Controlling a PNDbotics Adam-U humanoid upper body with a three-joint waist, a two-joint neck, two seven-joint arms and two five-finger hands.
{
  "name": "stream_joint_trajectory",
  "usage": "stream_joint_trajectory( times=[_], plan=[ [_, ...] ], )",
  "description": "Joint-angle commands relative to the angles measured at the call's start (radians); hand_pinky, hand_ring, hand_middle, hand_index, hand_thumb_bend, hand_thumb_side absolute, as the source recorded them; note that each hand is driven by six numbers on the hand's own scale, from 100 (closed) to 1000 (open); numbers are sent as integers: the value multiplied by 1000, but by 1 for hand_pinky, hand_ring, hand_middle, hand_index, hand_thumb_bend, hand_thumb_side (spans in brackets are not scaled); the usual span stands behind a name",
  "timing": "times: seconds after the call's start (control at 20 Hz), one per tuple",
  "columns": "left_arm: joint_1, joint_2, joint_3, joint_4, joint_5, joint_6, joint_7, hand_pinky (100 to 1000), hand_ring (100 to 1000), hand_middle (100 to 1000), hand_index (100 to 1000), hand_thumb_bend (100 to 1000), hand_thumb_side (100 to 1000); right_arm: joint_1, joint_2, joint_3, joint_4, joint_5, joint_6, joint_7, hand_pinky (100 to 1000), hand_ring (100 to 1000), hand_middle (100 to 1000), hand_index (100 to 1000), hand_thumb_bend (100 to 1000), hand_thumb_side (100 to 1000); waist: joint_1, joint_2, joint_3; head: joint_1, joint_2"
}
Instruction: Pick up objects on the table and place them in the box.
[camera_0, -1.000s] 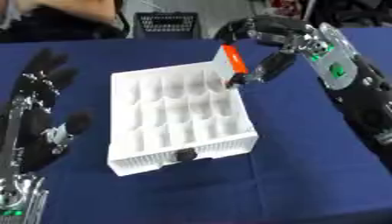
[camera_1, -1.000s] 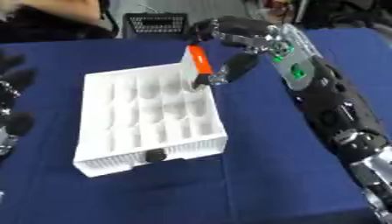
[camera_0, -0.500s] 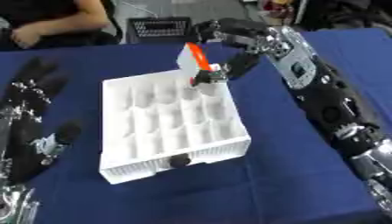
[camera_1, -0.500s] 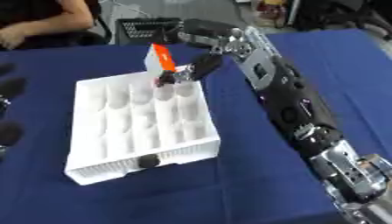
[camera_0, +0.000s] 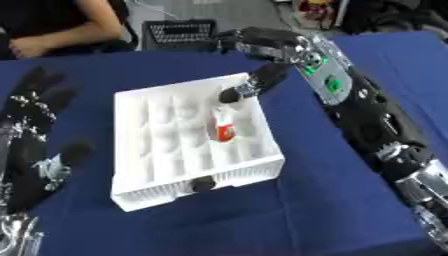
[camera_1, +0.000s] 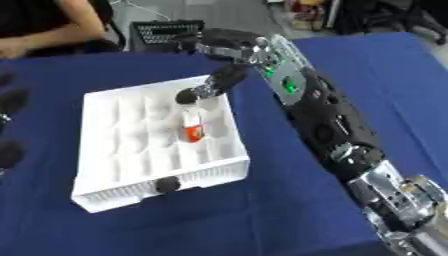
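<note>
Small box: the orange-and-white small box lies in a right-hand compartment of the white box (camera_0: 140, 190).
Right hand (camera_1: 229, 47): fingers released, thumb just above the small box.
Left hand (camera_0: 31, 150): open, idle above the desk (camera_0: 324, 200).
My move: I'd lift straight up, clear of the dividers.

Both views are taken from the head, angled down at the blue worktop (camera_0: 289, 210) toward 12 o'clock, at close range; the white box (camera_1: 105, 165) is shared, shifted slightly sideways between them.
</note>
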Motion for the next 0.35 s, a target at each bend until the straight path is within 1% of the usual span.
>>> stream_joint_trajectory(
  times=[0.05,0.35],
  plan=[
    [-11,5,4,-17,7,0,-2,905,851,878,1000,1000,589,-14,-11,-5,-22,-11,-236,245,838,907,926,1000,657,867,1,-13,-1,-16,-12],
    [-11,5,3,-16,8,0,-3,906,852,879,1000,1000,590,-12,-13,-7,-27,-17,-232,253,839,907,927,1000,655,872,1,-13,-2,-18,-10]
  ],
)
